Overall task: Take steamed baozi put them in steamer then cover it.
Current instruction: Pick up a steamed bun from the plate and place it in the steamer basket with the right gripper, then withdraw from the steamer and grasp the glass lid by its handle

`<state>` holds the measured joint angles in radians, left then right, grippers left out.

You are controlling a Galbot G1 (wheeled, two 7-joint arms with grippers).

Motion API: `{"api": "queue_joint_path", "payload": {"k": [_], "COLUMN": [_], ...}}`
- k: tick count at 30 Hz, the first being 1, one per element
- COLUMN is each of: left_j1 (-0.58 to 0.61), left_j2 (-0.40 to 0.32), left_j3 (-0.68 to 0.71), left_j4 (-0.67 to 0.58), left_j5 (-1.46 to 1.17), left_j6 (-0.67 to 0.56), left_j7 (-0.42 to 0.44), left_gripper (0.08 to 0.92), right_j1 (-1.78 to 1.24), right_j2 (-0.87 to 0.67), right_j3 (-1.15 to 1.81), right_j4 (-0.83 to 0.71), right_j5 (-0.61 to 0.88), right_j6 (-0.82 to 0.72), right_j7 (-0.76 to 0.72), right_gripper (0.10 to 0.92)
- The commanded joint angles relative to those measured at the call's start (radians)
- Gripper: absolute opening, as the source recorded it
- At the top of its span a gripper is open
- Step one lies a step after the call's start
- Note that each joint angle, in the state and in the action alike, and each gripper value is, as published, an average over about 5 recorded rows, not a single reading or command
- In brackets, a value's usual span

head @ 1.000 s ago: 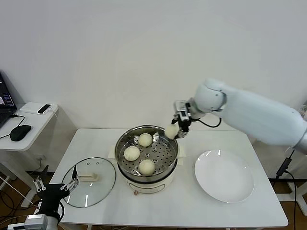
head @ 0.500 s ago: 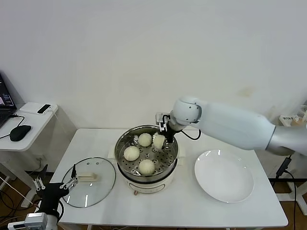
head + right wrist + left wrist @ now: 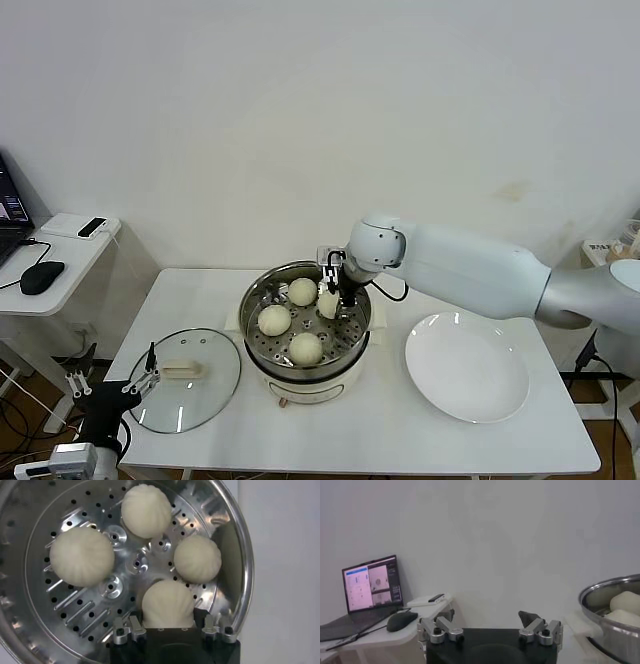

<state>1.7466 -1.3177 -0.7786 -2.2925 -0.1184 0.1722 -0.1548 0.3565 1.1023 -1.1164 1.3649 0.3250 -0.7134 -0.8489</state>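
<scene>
- Right tool (image 3: 331, 291) sits low inside the steamer (image 3: 305, 322) at frame centre, its fingers flanking the fourth baozi (image 3: 168, 605) on the perforated tray; I cannot tell whether they grip it or have let go
- Three other baozi (image 3: 303, 291) rest on the tray, apart from each other
- Left tool (image 3: 112, 389) hangs at lower left with fingers spread wide, holding nothing, near the cover (image 3: 186, 378)
- I see the cover flat on the surface (image 3: 350, 440), left of the steamer
- White plate (image 3: 467, 368) lies lower right
</scene>
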Motion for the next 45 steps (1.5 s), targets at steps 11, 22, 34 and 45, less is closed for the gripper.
{"api": "queue_joint_path", "payload": {"k": [11,22,34,45], "left_j1": [-0.003,-0.013,-0.014,-0.032], "left_j2": [0.0,-0.005,-0.009,0.002], "left_j3": [0.002,0.018,0.034,0.037], "left_j4": [0.002,-0.001,0.043,0.158], "left_j5": [0.0,0.005,0.073,0.358], "left_j6": [-0.001,-0.003,-0.049,-0.165], "left_j7": [0.001,0.004,0.009,0.017], "left_gripper": [0.823,0.823,0.823,0.823], "right_j1": [0.02,-0.301,-1.312,-1.733], "right_j2": [-0.158,-0.405,-0.293,0.135], "right_j3": [0.1,0.401,1.342,1.873], "right_j4": [0.208,0.482,0.637,0.683], "right_j5": [0.03,0.148,-0.166,-0.185], "right_j6": [-0.013,0.137,0.556,0.803], "right_j7": [0.092,0.525,0.731,0.629], "right_gripper": [0.822,0.823,0.823,0.823]}}
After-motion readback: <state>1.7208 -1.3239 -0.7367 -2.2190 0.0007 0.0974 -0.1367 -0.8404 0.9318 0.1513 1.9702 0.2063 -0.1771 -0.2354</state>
